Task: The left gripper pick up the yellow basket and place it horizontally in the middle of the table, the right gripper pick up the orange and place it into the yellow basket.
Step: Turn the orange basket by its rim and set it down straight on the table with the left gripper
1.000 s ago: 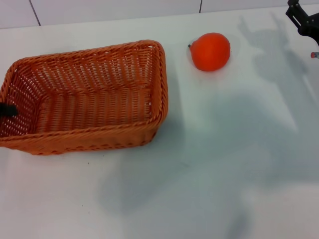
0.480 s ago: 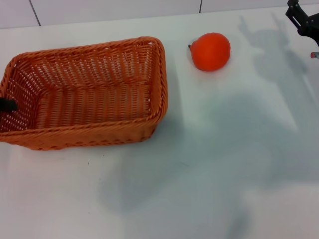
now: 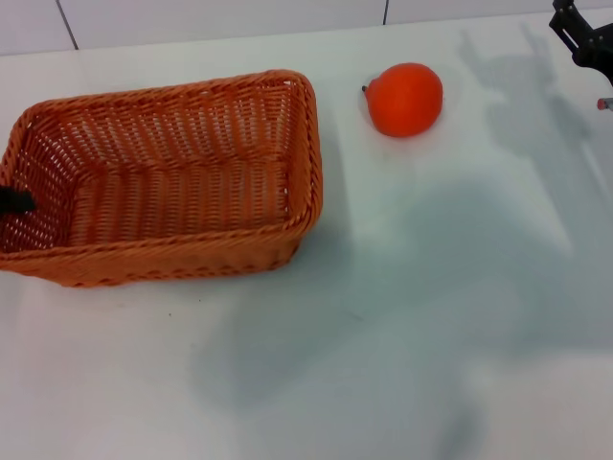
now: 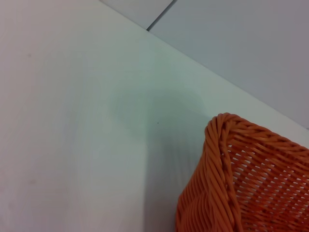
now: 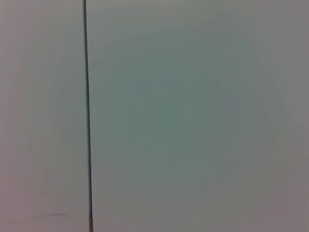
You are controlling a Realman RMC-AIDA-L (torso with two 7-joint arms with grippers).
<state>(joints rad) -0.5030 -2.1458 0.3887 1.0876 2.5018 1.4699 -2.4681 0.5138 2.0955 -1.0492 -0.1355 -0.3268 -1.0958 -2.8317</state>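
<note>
The basket (image 3: 172,182) is a large woven orange-brown basket that lies lengthwise on the left of the white table (image 3: 402,316), with nothing in it. Its corner also shows in the left wrist view (image 4: 231,183). My left gripper (image 3: 11,200) shows only as a slim black tip at the basket's left wall, holding that wall. The orange (image 3: 405,99) rests on the table just beyond the basket's far right corner. My right gripper (image 3: 578,31) hangs at the far right edge above the table, well away from the orange, with its fingers apart and nothing in them.
The table's far edge meets a pale tiled wall (image 3: 220,17) at the back. Bare table surface lies in front of the basket and to the right of it. The right wrist view shows only a plain surface with a thin dark seam (image 5: 87,116).
The basket has shifted a little toward the far side with the left finger tip and now sits flatter. The orange and the right gripper have not moved.
</note>
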